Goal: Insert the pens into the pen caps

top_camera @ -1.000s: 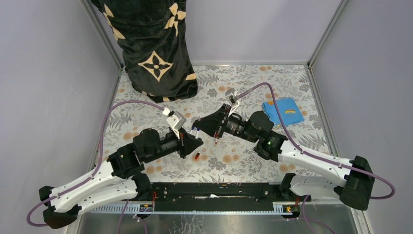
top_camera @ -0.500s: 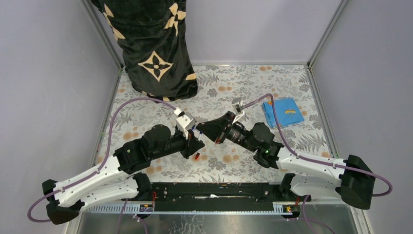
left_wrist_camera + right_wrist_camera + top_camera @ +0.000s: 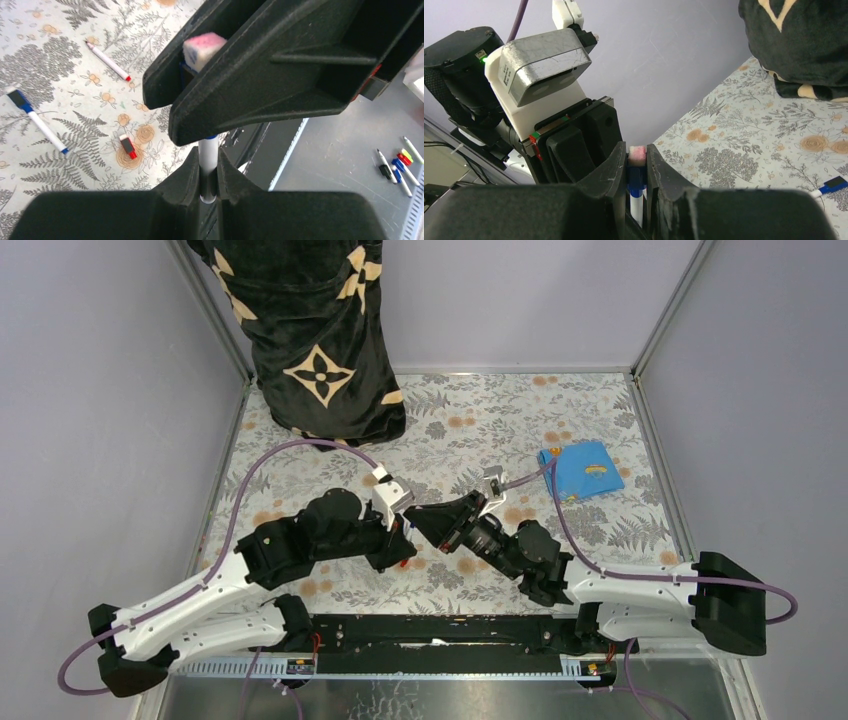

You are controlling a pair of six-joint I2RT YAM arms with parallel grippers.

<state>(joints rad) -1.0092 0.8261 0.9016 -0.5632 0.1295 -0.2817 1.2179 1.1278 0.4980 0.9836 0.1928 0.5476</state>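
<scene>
My left gripper (image 3: 208,155) is shut on a white pen (image 3: 208,167) that stands upright. The pen's upper end runs up between the fingers of my right gripper (image 3: 636,152), which is shut on a blue pen cap (image 3: 636,179) topped by a pink-white eraser (image 3: 637,154). Both grippers meet tip to tip at mid-table, left gripper (image 3: 402,530) against right gripper (image 3: 420,523). On the table lie a red-tipped pen (image 3: 107,61), a blue pen (image 3: 39,122) and a red pen cap (image 3: 127,146).
A blue folded cloth (image 3: 582,468) lies at the back right. A black patterned fabric (image 3: 310,340) hangs at the back left. Several markers (image 3: 397,167) lie on the grey surface beyond the table's near edge. Purple cables loop over both arms.
Both arms have moved slightly toward the near edge. The two grippers still meet with the pen's end inside the cap.
</scene>
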